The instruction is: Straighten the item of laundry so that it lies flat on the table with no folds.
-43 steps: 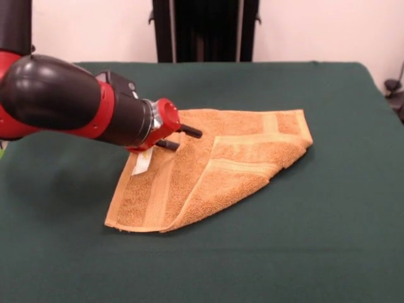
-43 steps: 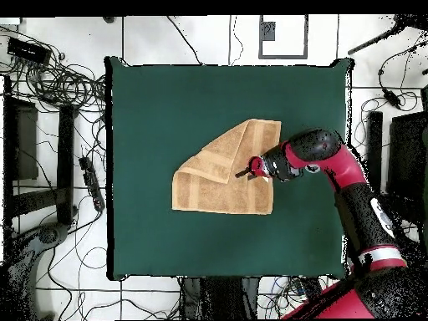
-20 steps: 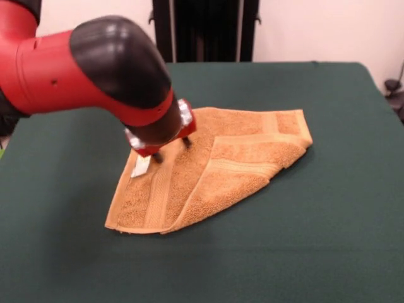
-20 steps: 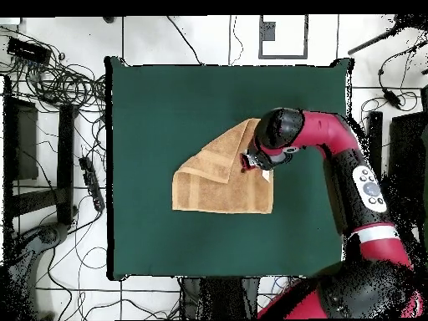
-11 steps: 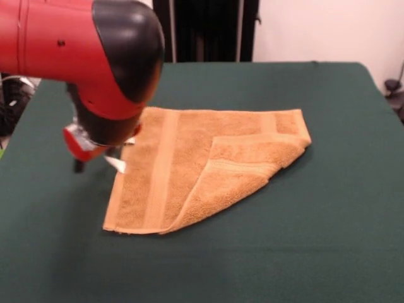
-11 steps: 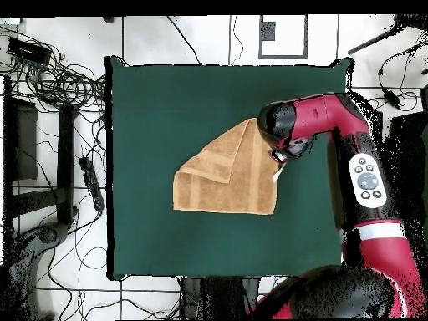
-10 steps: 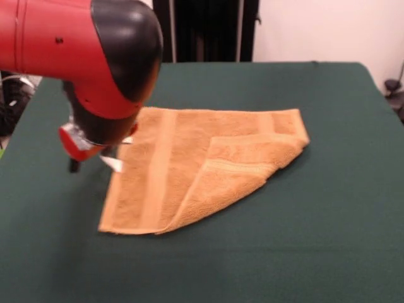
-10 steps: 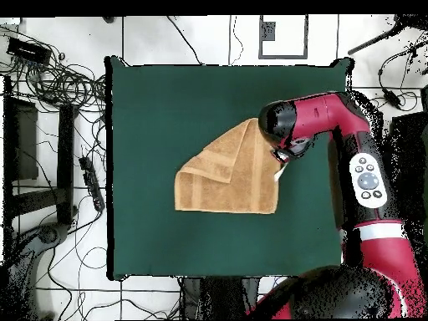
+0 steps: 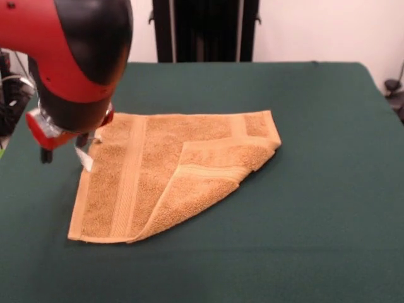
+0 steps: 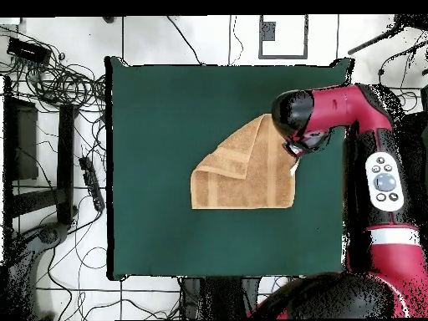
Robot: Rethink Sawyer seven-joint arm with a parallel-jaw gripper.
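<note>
The tan-orange towel (image 9: 145, 164) lies on the dark green table (image 9: 315, 202), left of centre in the front view. One corner is folded over diagonally, making a triangular flap (image 9: 208, 173) on top. My gripper (image 9: 63, 151) hangs at the towel's far left corner, next to the white care tag (image 9: 86, 161). Its fingers stand apart: one is at the towel's edge, the other is on the bare cloth beside it. In the overhead view the towel (image 10: 247, 171) lies right of centre and my gripper (image 10: 293, 153) is at its right edge, mostly hidden under the arm.
A black stand (image 9: 202, 28) stands behind the table's far edge. In the overhead view the arm (image 10: 380, 167) runs along the table's right side, and cables (image 10: 58, 84) lie on the floor at the left.
My gripper swung from above the towel's middle to its corner by the tag. The whole towel then slid with it, leftward in the front view. The fold has stayed in place.
</note>
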